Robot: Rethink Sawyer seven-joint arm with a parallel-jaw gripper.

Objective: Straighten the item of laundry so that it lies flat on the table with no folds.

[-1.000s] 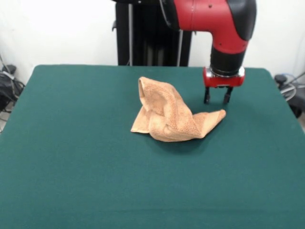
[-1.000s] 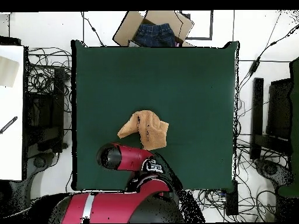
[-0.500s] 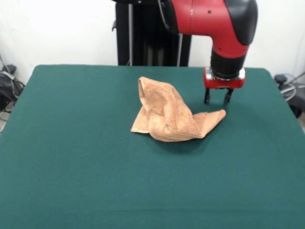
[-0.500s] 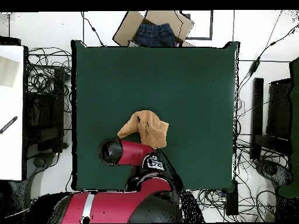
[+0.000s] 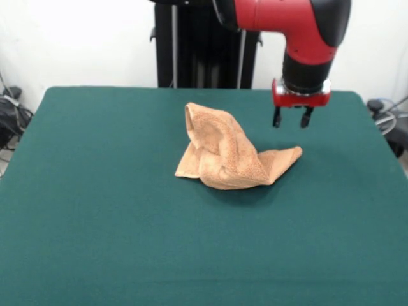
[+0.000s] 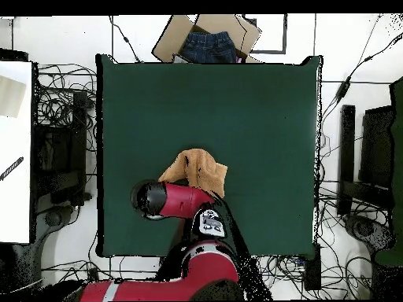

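From overhead, the arm (image 6: 177, 200) hides the gripper and the towel's (image 6: 203, 167) near edge.

White wall (image 5: 76, 38), cable-strewn floor (image 6: 63, 102)

Red arm (image 5: 280, 16) bends down, hand (image 5: 291, 118) pointing downward, fingers apart, empty
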